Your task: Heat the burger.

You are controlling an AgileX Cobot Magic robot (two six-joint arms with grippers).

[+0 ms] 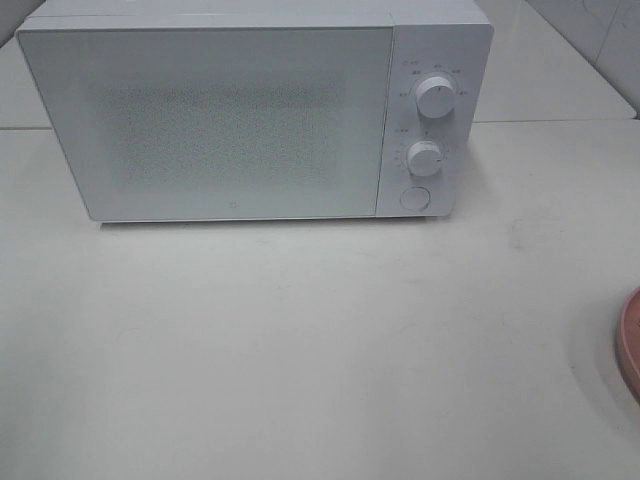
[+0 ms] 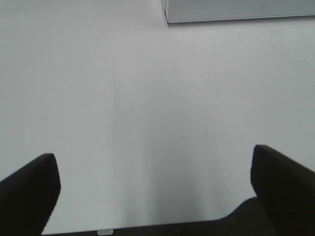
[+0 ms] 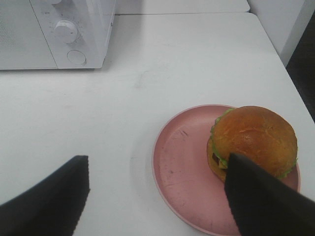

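Both tools gape empty: left tool (image 2: 155,196) over bare desk (image 2: 147,123), right tool (image 3: 157,196) above the burger (image 3: 253,140) on its pink plate (image 3: 179,172) near the desk's right edge. Microwave (image 1: 205,120) shut; opening its door likely comes first.

Burger (image 3: 254,138) bun glossy; pink plate (image 3: 178,172) matt (scuffed); microwave (image 1: 250,110) – smooth white plastic, speckled door.
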